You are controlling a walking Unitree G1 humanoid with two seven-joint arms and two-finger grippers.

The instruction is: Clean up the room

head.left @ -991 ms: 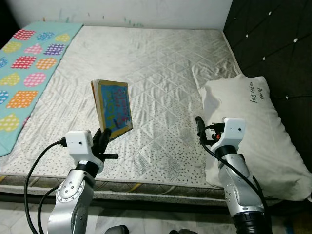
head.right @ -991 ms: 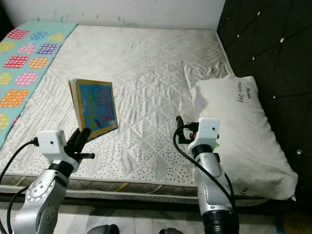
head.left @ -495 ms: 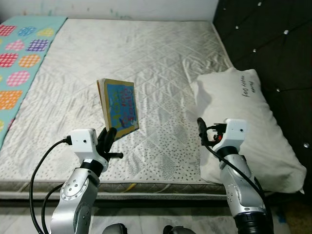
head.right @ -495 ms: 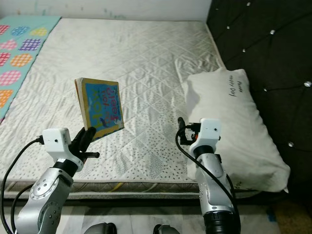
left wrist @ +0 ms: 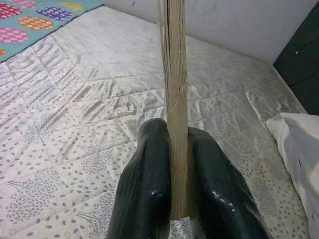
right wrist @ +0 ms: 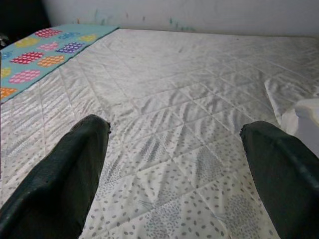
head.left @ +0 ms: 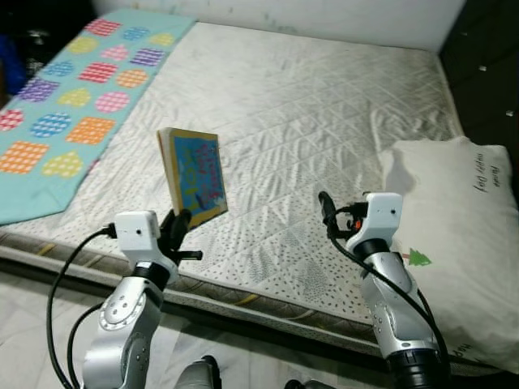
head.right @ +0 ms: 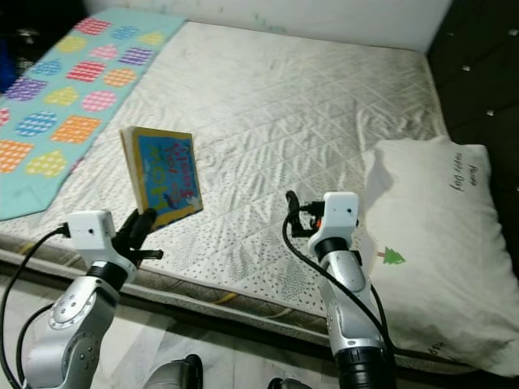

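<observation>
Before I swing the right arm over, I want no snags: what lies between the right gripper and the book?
Only bare quilted mattress between the right gripper and the book, per the left eye view.

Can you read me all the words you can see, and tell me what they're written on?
Book, held up by the left pincer: big colourful letters on the blue cover, too blurred to read.
Pillow: a line of dark handwriting-style print near its top corner, too small to read.
Pillow: a little green tree picture, no words.
Blanket: coloured patches, no words.

One book (head.left: 195,174), one pillow (head.left: 454,235), one patterned blanket (head.left: 73,113) (book held up, the rest on one mattress (head.left: 324,121))
</observation>
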